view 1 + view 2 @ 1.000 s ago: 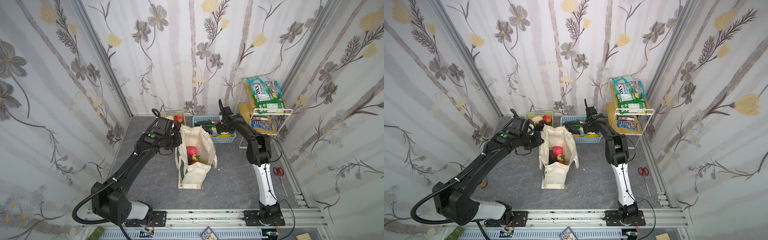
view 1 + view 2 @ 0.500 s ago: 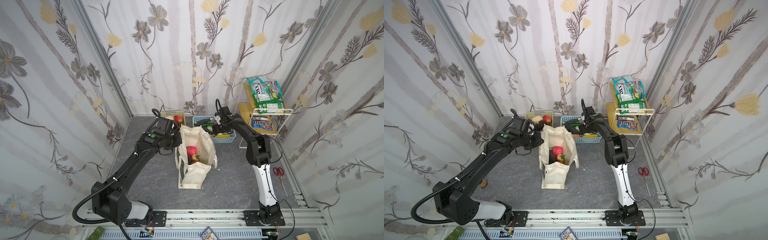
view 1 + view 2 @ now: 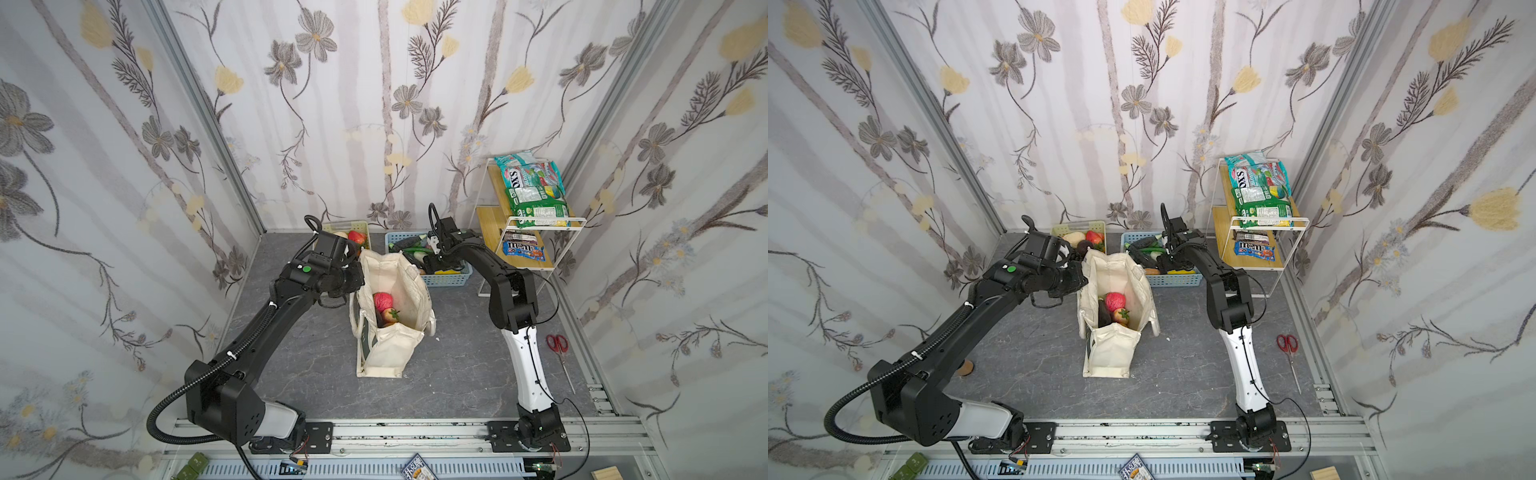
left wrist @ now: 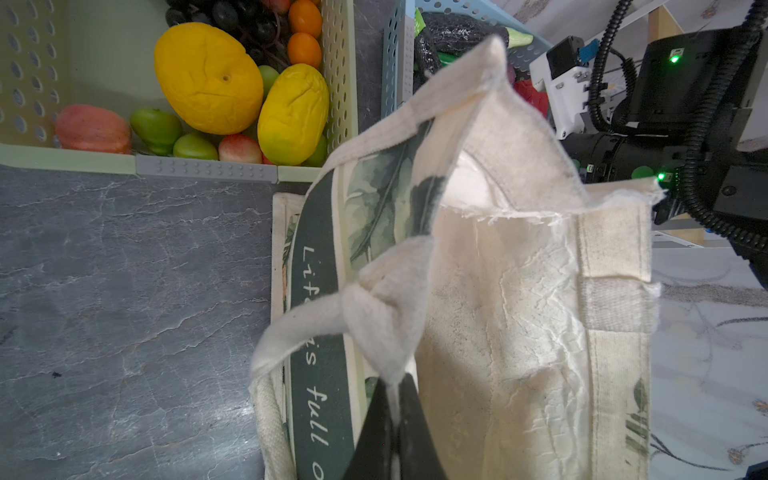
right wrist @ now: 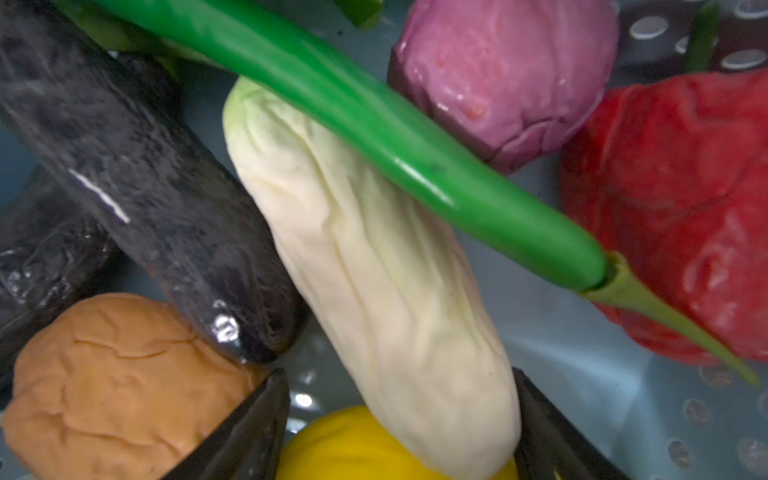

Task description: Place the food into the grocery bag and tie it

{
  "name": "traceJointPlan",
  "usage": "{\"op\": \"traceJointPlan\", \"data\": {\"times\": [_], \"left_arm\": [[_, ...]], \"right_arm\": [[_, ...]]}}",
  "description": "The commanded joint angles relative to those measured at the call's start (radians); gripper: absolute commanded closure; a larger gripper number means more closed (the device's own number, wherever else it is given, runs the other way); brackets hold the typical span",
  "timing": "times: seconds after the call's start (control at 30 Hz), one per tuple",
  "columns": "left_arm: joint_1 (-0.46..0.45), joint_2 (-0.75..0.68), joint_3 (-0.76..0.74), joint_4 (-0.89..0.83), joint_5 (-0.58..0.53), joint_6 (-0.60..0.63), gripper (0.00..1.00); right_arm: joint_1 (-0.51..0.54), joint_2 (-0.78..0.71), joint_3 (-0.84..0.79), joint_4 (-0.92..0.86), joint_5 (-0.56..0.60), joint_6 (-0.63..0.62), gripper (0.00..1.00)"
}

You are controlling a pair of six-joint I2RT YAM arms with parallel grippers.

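Cream canvas tote with a dark green band and white lettering (image 3: 392,307) stands upright and open-mouthed on the grey stone-patterned floor (image 3: 291,365), and I place everything else from it. My left gripper (image 4: 395,388) is clenched on the tote's left rim, a bunched fold of cream cloth pinched between the two black fingers. Down inside the tote lie a round red toy fruit (image 3: 383,300), a peach-coloured toy fruit (image 3: 390,316) and, in a top view, a dark purple toy aubergine (image 3: 1104,315). Just past the tote's far right corner sits a blue slotted plastic basket (image 3: 451,281). My right gripper (image 5: 399,390) is down in it, jaws released and spread to either side of a long pale whitish toy vegetable (image 5: 374,291). One finger is close against its side and the other stands apart. A slim green toy chilli (image 5: 374,137) lies across that vegetable, with a second dark aubergine (image 5: 145,187) and a tan toy potato (image 5: 112,374) alongside. Just past the tote's far left corner is a pale green slotted plastic basket (image 4: 208,168) holding yellow toy fruits (image 4: 208,79). Farther right of the tote, a white wire rack with wooden shelves (image 3: 490,226) carries glossy snack packets (image 3: 536,195).
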Motion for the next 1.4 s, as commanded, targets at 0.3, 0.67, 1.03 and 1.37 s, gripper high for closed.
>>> {"op": "traceJointPlan", "data": {"times": [0.3, 0.67, 1.03, 1.37], "left_arm": [[-0.002, -0.008, 0.002, -0.012, -0.008, 0.001, 1.0], [-0.001, -0.012, 0.0, -0.016, -0.012, 0.004, 1.0], [-0.002, 0.002, 0.011, -0.013, -0.007, 0.009, 1.0], [0.0, -0.005, 0.005, -0.012, -0.013, 0.009, 1.0]], "right_arm": [[0.01, -0.045, -0.075, 0.109, 0.035, 0.036, 0.25], [0.002, -0.058, -0.052, 0.169, -0.035, 0.028, 0.22], [-0.004, -0.034, -0.031, 0.088, -0.002, 0.015, 0.24], [-0.004, -0.035, -0.045, 0.055, -0.066, 0.005, 0.23]]}}
